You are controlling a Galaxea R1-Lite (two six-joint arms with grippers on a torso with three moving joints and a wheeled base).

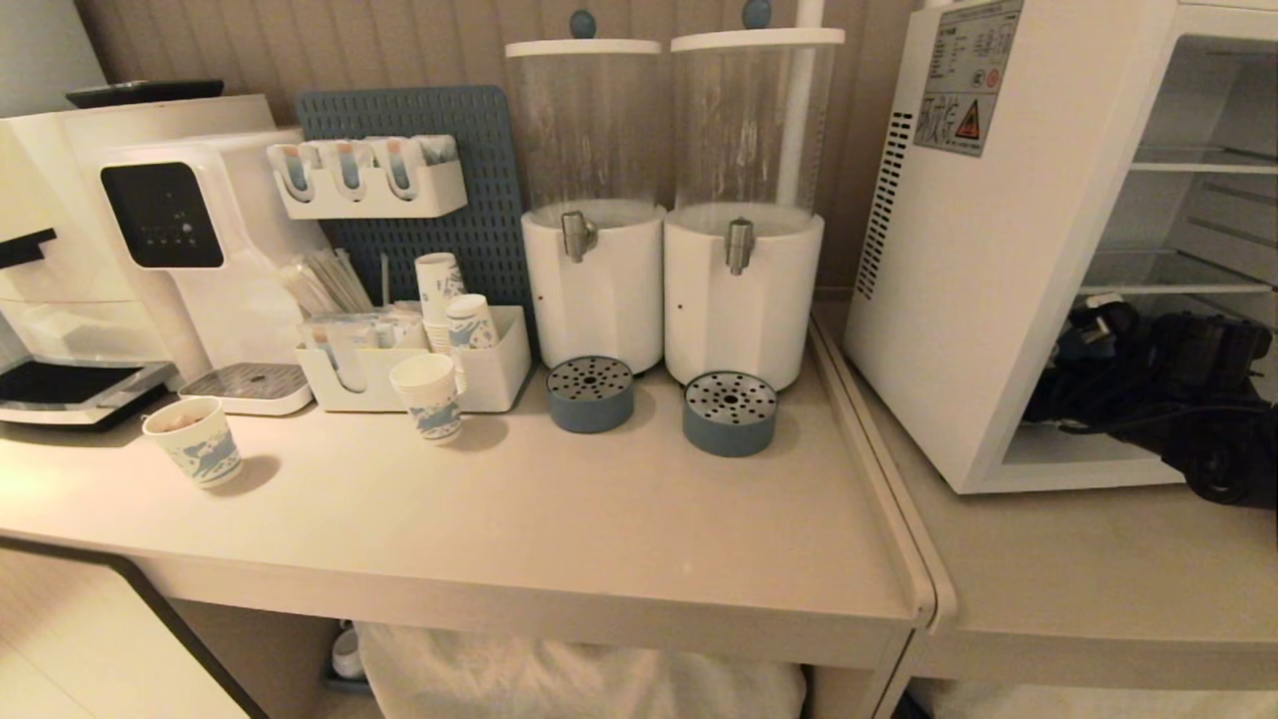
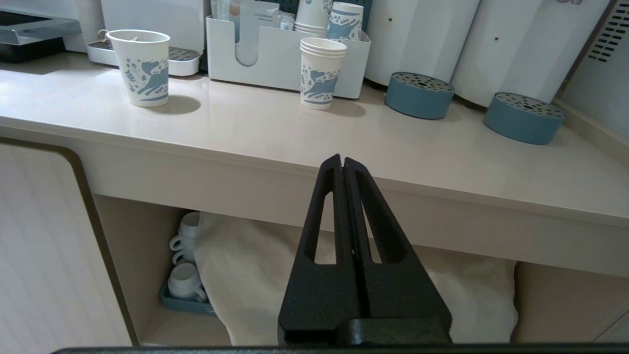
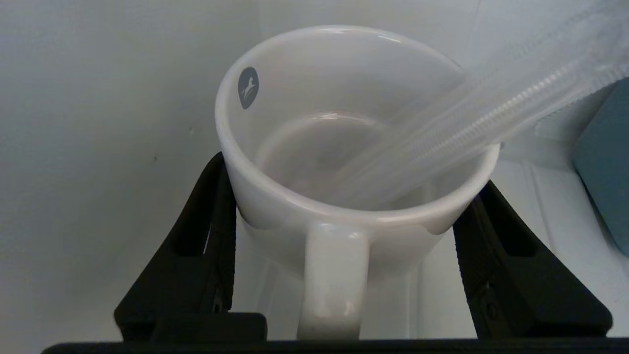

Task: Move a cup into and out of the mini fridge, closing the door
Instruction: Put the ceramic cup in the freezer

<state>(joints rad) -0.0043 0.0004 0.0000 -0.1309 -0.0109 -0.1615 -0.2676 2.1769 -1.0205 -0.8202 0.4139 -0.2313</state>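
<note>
The cup (image 3: 314,147), a squat white mug, sits between the fingers of my right gripper (image 3: 351,179). The gripper is shut on its sides, and the loop handle (image 3: 335,275) points back at the wrist. The cup is tilted, with pale white walls close around it. In the head view my dark right arm (image 1: 1158,389) reaches into the bottom compartment of the open mini fridge (image 1: 958,330), and the cup is hidden there. The door is out of view. My left gripper (image 2: 342,161) is shut and empty, parked in front of the counter's edge.
A translucent ribbed bar (image 3: 516,98) crosses over the cup's rim. Clear shelves (image 1: 1188,280) sit above my arm. Two drink dispensers (image 1: 594,280) and blue drip trays (image 1: 729,411) stand left of the fridge. Paper cups (image 1: 195,441) stand on the counter, and white mugs (image 2: 184,282) are stored below.
</note>
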